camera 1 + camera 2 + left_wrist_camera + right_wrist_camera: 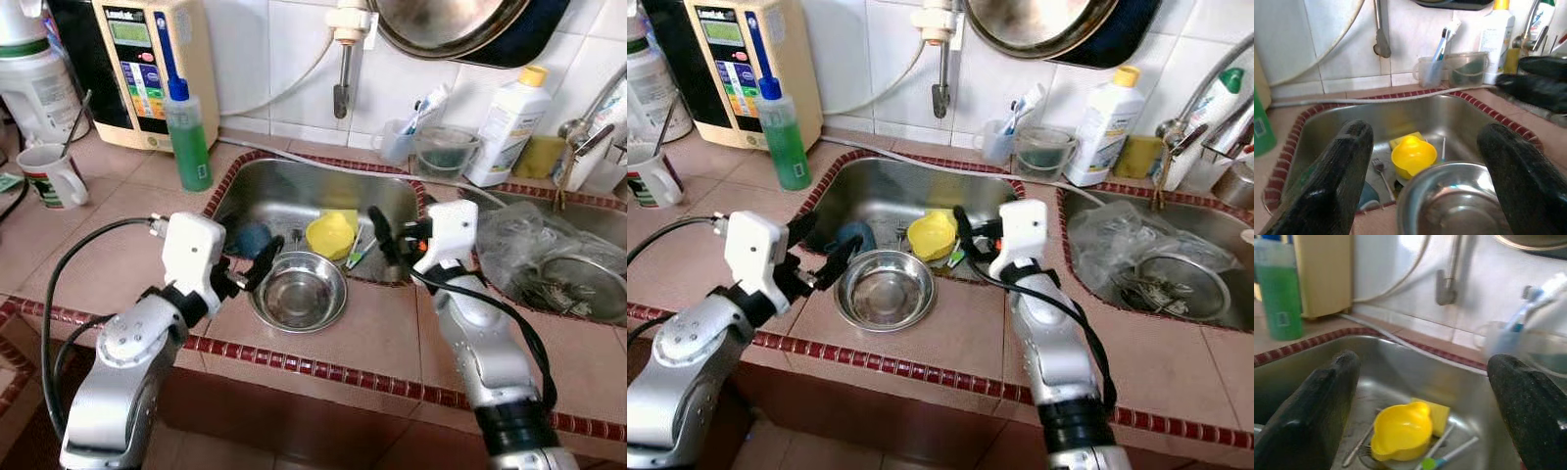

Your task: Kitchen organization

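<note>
Kitchen organization: early stage, both hands released, nothing grasped.

The left hand (257,262) is spread wide just beside the steel bowl (299,290), which sits on the tiled worktop (377,338) at the sink (294,191) edge, directly ahead of its fingers. The right hand (384,235) is also spread, empty, hovering over the sink rim; below and ahead of it lie the yellow cup (1400,431), a sponge (1439,416) touching it, and loose cutlery. These items appear unsorted, so most work remains. Beyond both hands: a green soap bottle (186,137), toothbrush cup (397,142), white bottle (506,122) and white wall tiles. A 2nd basin beyond the right hand holds a plastic bag (529,245).
</note>
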Controlling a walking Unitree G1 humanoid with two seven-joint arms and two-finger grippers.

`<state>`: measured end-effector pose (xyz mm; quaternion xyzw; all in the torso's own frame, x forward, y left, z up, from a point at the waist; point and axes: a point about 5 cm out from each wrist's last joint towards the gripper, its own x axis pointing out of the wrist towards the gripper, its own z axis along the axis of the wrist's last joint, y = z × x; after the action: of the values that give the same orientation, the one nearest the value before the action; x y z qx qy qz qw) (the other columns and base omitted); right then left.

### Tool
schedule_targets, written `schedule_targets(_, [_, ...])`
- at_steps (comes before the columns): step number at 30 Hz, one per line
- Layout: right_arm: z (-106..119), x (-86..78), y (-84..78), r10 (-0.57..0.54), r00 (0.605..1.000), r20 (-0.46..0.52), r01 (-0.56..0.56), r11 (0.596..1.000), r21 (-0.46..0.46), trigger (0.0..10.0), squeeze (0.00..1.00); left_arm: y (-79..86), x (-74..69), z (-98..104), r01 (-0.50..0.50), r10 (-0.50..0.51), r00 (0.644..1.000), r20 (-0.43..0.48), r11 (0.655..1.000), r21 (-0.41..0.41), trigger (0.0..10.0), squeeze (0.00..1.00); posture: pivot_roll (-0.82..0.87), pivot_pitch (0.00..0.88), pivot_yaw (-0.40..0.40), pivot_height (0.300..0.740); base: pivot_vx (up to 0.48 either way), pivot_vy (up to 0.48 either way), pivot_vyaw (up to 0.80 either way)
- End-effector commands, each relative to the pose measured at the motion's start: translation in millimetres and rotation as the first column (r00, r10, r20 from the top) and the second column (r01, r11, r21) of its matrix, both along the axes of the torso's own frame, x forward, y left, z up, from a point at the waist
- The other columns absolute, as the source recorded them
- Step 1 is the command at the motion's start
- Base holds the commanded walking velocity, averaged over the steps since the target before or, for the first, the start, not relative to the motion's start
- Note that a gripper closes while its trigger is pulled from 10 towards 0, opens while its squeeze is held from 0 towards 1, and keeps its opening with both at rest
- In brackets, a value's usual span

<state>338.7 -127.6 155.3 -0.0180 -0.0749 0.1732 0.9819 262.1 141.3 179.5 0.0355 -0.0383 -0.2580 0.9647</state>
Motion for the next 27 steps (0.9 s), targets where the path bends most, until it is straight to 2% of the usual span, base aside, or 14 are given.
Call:
schedule_targets(1, [1, 3.2, -0.3, 0.018, 1.000, 0.002, -0.018, 1.000, 0.010, 10.0, 0.00, -3.9, -3.6, 4, 0.007, -0.007, 1.000, 0.010, 1.000, 0.006, 10.0, 0.00, 0.00, 0.039, -0.066, 0.740, 0.000, 0.000, 0.00])
schedule_targets(4, [-2, 6.1, 4.8, 0.058, 0.998, -0.014, -0.058, 0.998, 0.036, 10.0, 0.00, -8.5, -9.5, 0, 0.032, -0.032, 0.999, -0.005, 0.999, 0.005, 10.0, 0.00, 0.01, 0.043, -0.069, 0.740, 0.000, 0.000, 0.00])
schedule_targets(6, [-4, 6.0, 12.5, 0.120, 0.992, -0.031, -0.117, 0.988, 0.102, 10.0, 0.00, -12.6, -14.7, -3, 0.050, -0.050, 0.999, -0.015, 0.999, 0.008, 10.0, 0.00, 0.01, 0.049, -0.064, 0.740, 0.000, 0.000, 0.00])
schedule_targets(12, [-17, -1.4, 27.5, 0.227, 0.972, -0.068, -0.213, 0.963, 0.162, 10.0, 0.00, -19.8, -21.2, -12, 0.097, -0.096, 0.994, -0.053, 0.995, 0.016, 10.0, 0.00, 0.00, 0.054, -0.059, 0.740, 0.000, 0.000, 0.00])
schedule_targets(15, [-29, -8.6, 34.5, 0.280, 0.955, -0.096, -0.263, 0.951, 0.162, 10.0, 0.00, -23.2, -22.7, -16, 0.115, -0.113, 0.991, -0.071, 0.993, 0.024, 10.0, 0.00, 0.00, 0.055, -0.061, 0.740, 0.000, 0.000, 0.00])
schedule_targets(27, [-51, -23.3, 34.7, 0.336, 0.926, -0.170, -0.300, 0.931, 0.207, 10.0, 0.00, -21.8, -24.7, -15, 0.121, -0.118, 0.991, -0.061, 0.992, 0.036, 10.0, 0.00, 0.01, 0.062, -0.068, 0.740, 0.000, 0.000, 0.00])
